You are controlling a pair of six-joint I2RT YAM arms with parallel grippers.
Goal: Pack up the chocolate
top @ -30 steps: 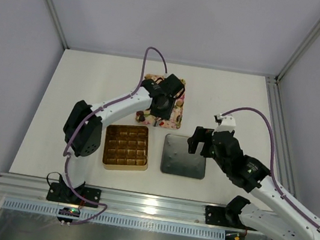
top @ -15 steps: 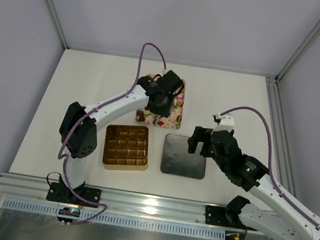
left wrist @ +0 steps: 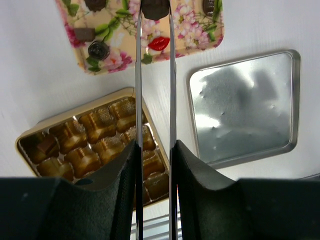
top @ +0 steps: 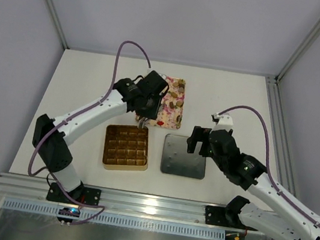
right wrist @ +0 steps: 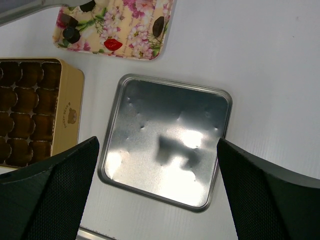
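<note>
The gold box (top: 124, 167) holds a grid of brown, nearly all empty compartments and sits left of centre on the table. My left gripper (top: 143, 121) hovers over the box's far edge, between it and the floral tray (top: 175, 98). In the left wrist view its thin metal fingers (left wrist: 139, 75) are shut on a dark chocolate piece (left wrist: 155, 7) at their tips, with the box (left wrist: 95, 125) below. My right gripper (top: 200, 140) is wide open and empty above the upturned silver lid (top: 184, 157).
The floral tray (right wrist: 135, 30) carries a few loose sweets, among them a red lip-shaped one (right wrist: 112, 44) and dark pieces (right wrist: 71, 34). The lid (right wrist: 170, 145) lies just right of the gold box (right wrist: 72, 115). A metal rail runs along the near table edge (top: 152, 205).
My left arm has swung left and pulled back from over the floral tray to the gold box's far edge, carrying the chocolate piece. The right arm has barely moved.
</note>
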